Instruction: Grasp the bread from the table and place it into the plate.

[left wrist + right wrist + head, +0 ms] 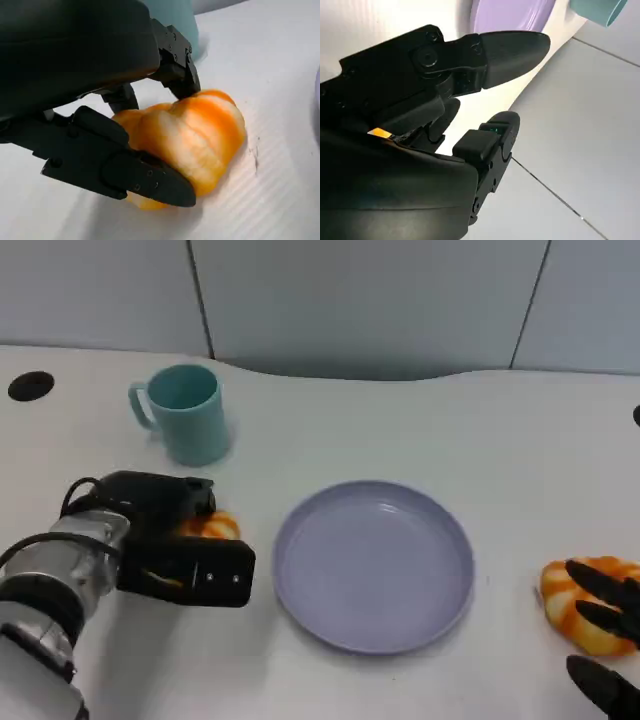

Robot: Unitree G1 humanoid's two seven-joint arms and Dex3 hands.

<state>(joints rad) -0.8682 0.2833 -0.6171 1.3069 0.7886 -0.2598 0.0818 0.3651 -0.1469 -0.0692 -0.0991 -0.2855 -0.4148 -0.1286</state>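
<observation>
An orange-and-white bread [212, 527] lies on the white table left of the lilac plate [375, 565]. My left hand [175, 540] is down over it. In the left wrist view its fingers [145, 177] press the bread [200, 135] from both sides while the bread rests on the table. A second bread [575, 600] lies right of the plate, and my right hand [605, 618] has its spread fingers lying over it. In the right wrist view that hand [420, 125] has its fingers extended and apart, with the plate [515, 12] beyond.
A teal mug [187, 412] stands behind the left hand, close to the bread [175, 15] [597, 10]. A black round hole [30, 386] sits at the table's far left. The table's far edge meets a grey wall.
</observation>
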